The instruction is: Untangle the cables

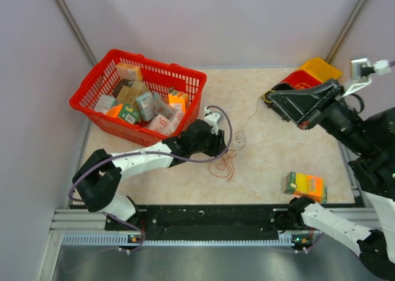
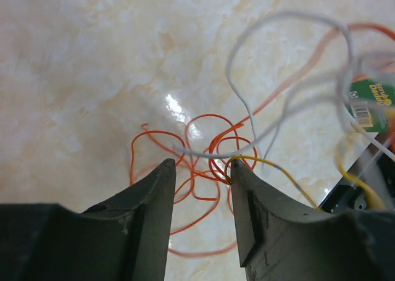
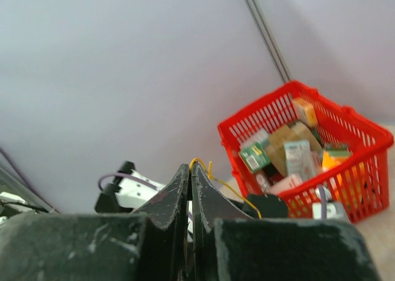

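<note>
The cables [image 1: 224, 163] are a small tangle of thin orange and red loops on the beige table just right of my left gripper [image 1: 214, 143]. In the left wrist view my left gripper [image 2: 199, 170] is open, its tips low over the orange loops [image 2: 197, 146]. A whitish wire [image 2: 247, 108] arcs above them, and a yellow wire [image 2: 271, 165] touches the right fingertip [image 2: 237, 170]. My right gripper [image 1: 271, 100] is raised at the far right, shut on the yellow wire [image 3: 199, 162]. A thin strand [image 1: 252, 117] runs from it down toward the tangle.
A red basket [image 1: 92, 86] full of small boxes stands at the back left, close behind my left arm. An orange-and-green box [image 1: 305, 185] lies at the front right. Red and yellow bins [image 1: 311, 74] sit at the back right corner.
</note>
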`<state>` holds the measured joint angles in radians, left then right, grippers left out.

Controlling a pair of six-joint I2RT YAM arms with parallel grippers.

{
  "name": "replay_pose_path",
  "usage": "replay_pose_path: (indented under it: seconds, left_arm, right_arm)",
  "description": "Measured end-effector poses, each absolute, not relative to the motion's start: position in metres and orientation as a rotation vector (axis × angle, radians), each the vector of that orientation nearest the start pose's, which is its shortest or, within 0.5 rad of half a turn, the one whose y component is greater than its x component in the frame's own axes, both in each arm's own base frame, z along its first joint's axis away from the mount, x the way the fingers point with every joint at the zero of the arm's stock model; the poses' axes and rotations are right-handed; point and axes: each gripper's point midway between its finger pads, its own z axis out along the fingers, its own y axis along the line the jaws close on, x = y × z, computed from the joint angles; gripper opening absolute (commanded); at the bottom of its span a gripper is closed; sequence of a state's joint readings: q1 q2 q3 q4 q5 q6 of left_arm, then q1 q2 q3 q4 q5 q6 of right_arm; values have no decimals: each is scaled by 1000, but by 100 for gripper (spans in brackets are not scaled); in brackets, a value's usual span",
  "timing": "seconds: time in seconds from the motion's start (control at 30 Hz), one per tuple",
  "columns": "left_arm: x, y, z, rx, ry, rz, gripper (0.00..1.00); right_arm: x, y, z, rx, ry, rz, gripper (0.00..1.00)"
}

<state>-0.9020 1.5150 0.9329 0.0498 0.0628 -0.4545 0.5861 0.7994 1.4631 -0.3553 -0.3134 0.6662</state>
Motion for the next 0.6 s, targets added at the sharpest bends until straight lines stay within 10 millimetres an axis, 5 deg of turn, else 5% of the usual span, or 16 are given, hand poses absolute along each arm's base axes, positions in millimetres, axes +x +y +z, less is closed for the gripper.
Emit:
replay_pose_path:
  seconds: [0.27,0.4,0.6]
  left_arm:
    - [239,-345,107,521,2232,-837,26]
    - [233,-337,101,529,2242,-827,0]
    - [226,-324,82,541,2283,-783,0]
  right_arm:
    - [98,146,621,-258,1093,1182,0]
    - [101,120,638,-189,1043,1049,0]
    - [101,79,676,-97,950,848,0]
